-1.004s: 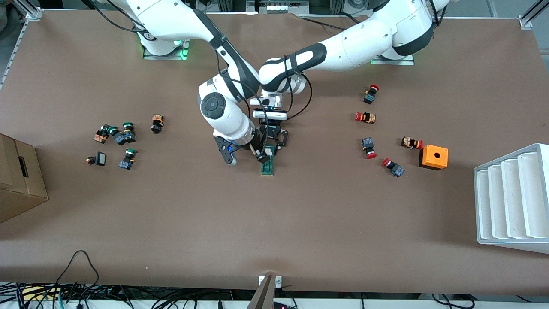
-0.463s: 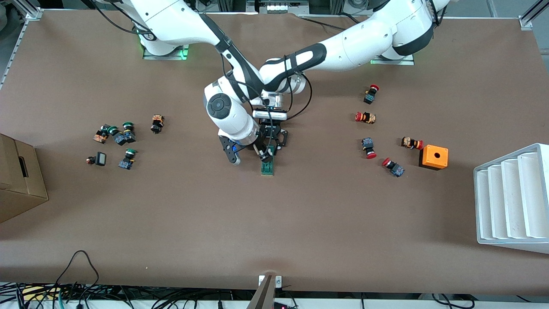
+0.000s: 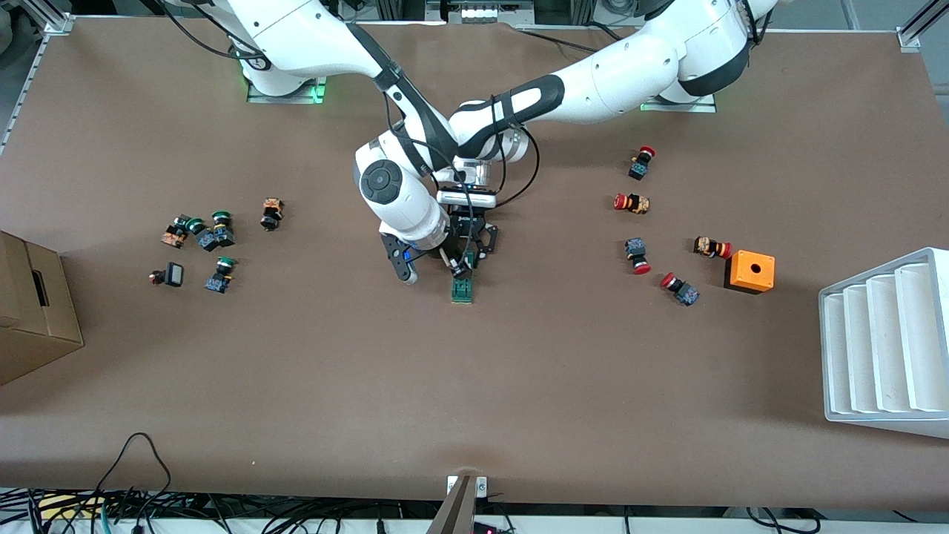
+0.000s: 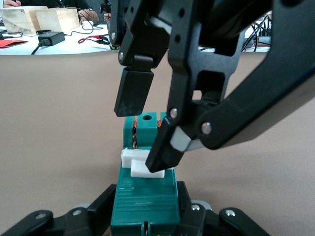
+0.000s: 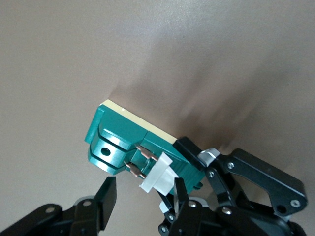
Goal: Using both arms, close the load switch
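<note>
Gripping the load switch (image 3: 463, 285) at the end nearest the arms' bases, the left pincer (image 3: 471, 249) is clenched on the green body, its fingers (image 4: 192, 211) flanking the block in the left wrist view. The right pincer (image 3: 454, 265) hangs over the same switch with its fingers spread, one fingertip (image 4: 165, 152) pressing against the white sliding piece (image 4: 140, 162) and the other finger (image 4: 134, 93) raised clear above the copper contacts (image 5: 140, 160). The switch lies flat on the table (image 3: 519, 371) near its middle, nearer the front camera than both pincers. As I judge it, the task is midway: the hold is secured and contact with the slider is made, but the white piece still stands proud of the body and the contacts remain exposed, so the closing push looks unfinished. The brown table is a smooth, matte sheet. Toward the left arm's end from the switch lie red-capped push-buttons (image 3: 632, 202), an orange box (image 3: 749, 271) and a white slotted rack (image 3: 882, 348); toward the right arm's end lie green-capped push-buttons (image 3: 221, 224) and a cardboard box (image 3: 33, 308). Cables (image 3: 111, 497) trail along the table's near edge.
</note>
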You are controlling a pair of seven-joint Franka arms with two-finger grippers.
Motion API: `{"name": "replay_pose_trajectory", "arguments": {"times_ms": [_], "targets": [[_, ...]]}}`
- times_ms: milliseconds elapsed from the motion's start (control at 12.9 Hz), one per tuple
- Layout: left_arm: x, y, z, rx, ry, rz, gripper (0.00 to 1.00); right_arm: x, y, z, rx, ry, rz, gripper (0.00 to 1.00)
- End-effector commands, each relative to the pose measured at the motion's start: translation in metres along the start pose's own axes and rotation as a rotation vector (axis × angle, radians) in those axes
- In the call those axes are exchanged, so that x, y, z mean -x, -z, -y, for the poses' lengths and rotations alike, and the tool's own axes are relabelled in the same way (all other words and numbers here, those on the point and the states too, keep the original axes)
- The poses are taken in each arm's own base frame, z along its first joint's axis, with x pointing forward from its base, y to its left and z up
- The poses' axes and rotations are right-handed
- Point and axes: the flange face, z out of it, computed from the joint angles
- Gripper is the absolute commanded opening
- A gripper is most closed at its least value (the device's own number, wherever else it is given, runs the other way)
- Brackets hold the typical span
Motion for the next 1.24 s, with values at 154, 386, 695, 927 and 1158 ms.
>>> {"name": "replay_pose_trajectory", "arguments": {"times_ms": [154,386,695,927,1158], "targets": [[0.021,-0.003,0.003,0.016,-0.013,0.028,0.41,0.001,-0.013,-0.002,-0.007,-0.002,-0.012,0.53],[0.020,-0.004,0.003,0.015,-0.012,0.026,0.41,0.001,-0.012,-0.001,-0.012,0.001,-0.012,0.52],[0.021,-0.003,0.003,0.016,-0.013,0.028,0.41,0.007,0.011,0.006,-0.015,0.002,-0.004,0.52],[0.021,-0.003,0.003,0.016,-0.013,0.028,0.41,0.010,0.016,0.005,0.019,-0.001,-0.001,0.52],[0.021,-0.003,0.003,0.016,-0.013,0.028,0.41,0.008,0.008,0.002,0.023,0.000,-0.004,0.52]]}}
